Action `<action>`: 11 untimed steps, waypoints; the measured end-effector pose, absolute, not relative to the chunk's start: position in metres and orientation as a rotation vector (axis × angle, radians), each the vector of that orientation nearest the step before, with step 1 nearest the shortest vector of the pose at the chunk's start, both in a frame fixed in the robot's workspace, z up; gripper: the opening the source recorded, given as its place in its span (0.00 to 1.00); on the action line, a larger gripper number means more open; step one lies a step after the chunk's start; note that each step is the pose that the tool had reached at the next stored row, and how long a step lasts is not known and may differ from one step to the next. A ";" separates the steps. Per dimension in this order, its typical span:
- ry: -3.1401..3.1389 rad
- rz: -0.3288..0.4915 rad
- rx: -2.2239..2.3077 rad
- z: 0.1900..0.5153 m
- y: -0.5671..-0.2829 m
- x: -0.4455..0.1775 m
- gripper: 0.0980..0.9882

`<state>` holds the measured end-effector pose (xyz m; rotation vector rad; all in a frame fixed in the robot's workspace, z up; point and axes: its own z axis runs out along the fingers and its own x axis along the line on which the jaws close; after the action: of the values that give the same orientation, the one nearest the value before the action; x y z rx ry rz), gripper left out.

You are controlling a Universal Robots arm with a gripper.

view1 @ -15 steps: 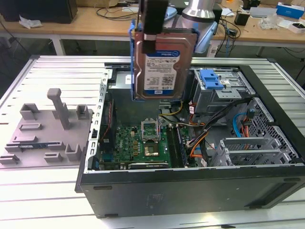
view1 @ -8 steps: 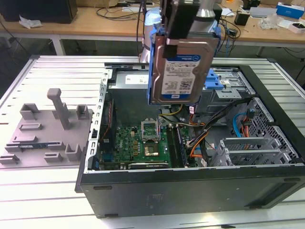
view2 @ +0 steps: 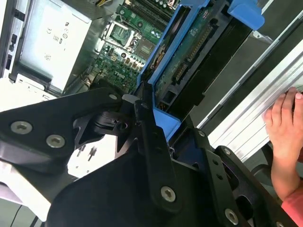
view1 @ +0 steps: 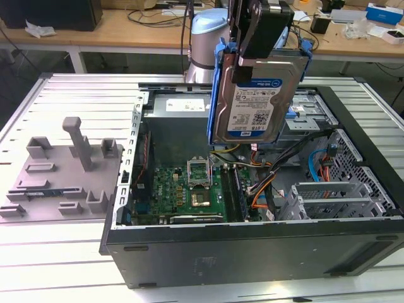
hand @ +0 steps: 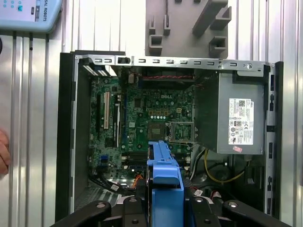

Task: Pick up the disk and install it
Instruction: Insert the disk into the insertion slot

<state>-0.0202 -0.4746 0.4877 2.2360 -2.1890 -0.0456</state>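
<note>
- Gripper (view1: 250,57) is clamped on the top edge of the disk (view1: 255,104), which hangs on edge, clear above the open computer case (view1: 252,252). Its label faces the exterior view and its blue carrier (view1: 214,95) frames both sides.
- From where I stand, the step in hand looks like carrying the disk over the case. Doing it well means holding the carrier square and level, because a tilted frame would likely catch on sheet metal instead of sliding.
- The grasp is high and narrow, so the disk could swing. I would judge slow, straight travel to be safest.
- Below it lies crowded ground. The motherboard (view1: 189,189) sits on the case floor, and loose cables (view1: 268,183) run across the middle.
- The power supply (view1: 180,107) stands towards the exterior view's left of the disk. The drive cage (view1: 309,113) is just beside the disk on the exterior view's right.
- Open room is mostly straight up, above the case's rim. Inside, the walls and cage edges close in fast.
- A person's hand (view2: 284,123) rests on the bench (view1: 63,252) rail beside the case, near enough to be worth minding.
- Right beside the case, on the exterior view's left, a grey fixture (view1: 69,170) sits on the bench.
</note>
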 end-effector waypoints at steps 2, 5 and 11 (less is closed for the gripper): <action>-2.189 -0.046 2.236 0.488 -0.475 -0.020 0.30; -2.189 -0.046 2.236 0.488 -0.475 -0.020 0.30; -2.189 -0.045 2.237 0.487 -0.475 -0.020 0.30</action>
<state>-0.0201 -0.4749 0.4866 2.2367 -2.1893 -0.0451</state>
